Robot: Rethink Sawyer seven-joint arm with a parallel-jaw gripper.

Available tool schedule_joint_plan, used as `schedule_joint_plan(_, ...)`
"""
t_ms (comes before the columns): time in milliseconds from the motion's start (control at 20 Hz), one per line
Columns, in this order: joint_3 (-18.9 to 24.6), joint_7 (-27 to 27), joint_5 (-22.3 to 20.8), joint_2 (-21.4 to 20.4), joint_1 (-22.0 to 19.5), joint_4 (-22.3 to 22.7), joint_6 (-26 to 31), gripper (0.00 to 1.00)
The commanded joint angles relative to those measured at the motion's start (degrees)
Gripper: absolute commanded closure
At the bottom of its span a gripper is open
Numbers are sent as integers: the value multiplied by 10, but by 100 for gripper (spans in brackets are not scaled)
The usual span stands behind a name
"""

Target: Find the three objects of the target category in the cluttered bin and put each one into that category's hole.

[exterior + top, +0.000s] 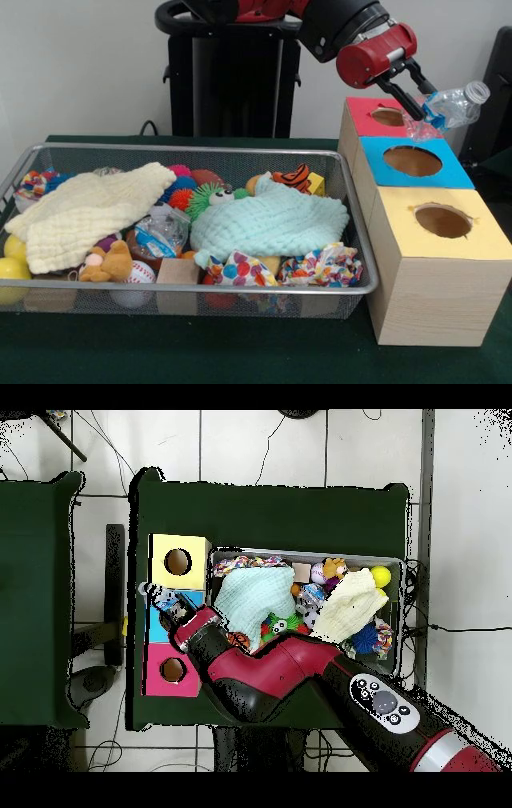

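My gripper is shut on a crumpled clear plastic bottle with no cap, held tilted in the air. In the front view the bottle hangs over the far side of the blue-topped box, by the red-topped box. The overhead view puts the gripper and bottle over the blue box, between the yellow box and the red box. Each box top has a round hole. The yellow-topped box is nearest in the front view.
The wire mesh bin lies left of the boxes, piled with toys. A cream cloth and a mint cloth cover much of it. A teddy, baseball, yellow balls and wooden block show.
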Motion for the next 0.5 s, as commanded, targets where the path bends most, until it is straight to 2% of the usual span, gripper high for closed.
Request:
schedule_joint_plan(50, 29, 82, -48, 28, -10, 1, 28, 100)
schedule_joint_plan(500, 53, 83, -63, 45, -21, -6, 48, 100)
